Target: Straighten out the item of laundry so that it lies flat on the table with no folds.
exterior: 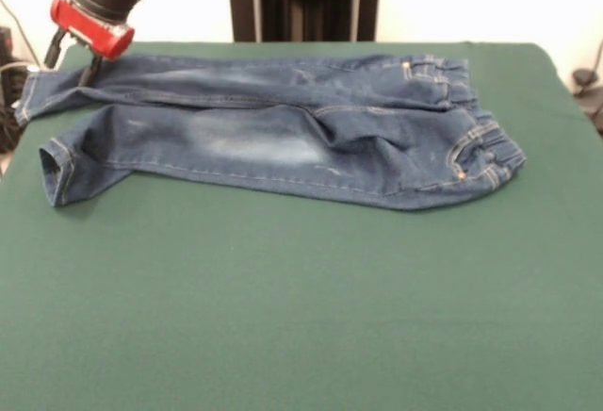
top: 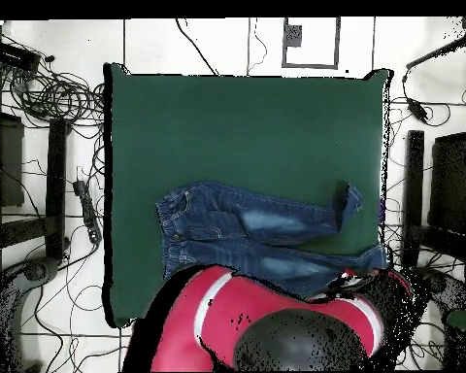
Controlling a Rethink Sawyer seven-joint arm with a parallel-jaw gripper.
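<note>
Jeans (exterior: 273, 128), small and dark blue, spread across the far half of the green table (exterior: 301, 317), close to the robot's edge, waistband toward the right of the front view and both legs running left. Mostly flat already: pale thigh patch facing up, legs side by side, gathered elastic waist bunched as such a waist tends to be. Still creased near the crotch, where a ridge of cloth rises between the legs, and turned up at the cuff of the nearer leg, which curls back on itself at the left end. Gripper (exterior: 89, 64) down at the far-left corner, right at the hem of the farther leg, likely there because that end is the natural place to pull the leg out long. Dark tips at or just above the denim; they are spread apart, with no cloth caught between them. In the overhead view, red arm (top: 266, 325) covering the near edge of the table and part of the jeans, hiding the contact. Probably late in the task, with the folded cuff and the middle crease left to smooth.
</note>
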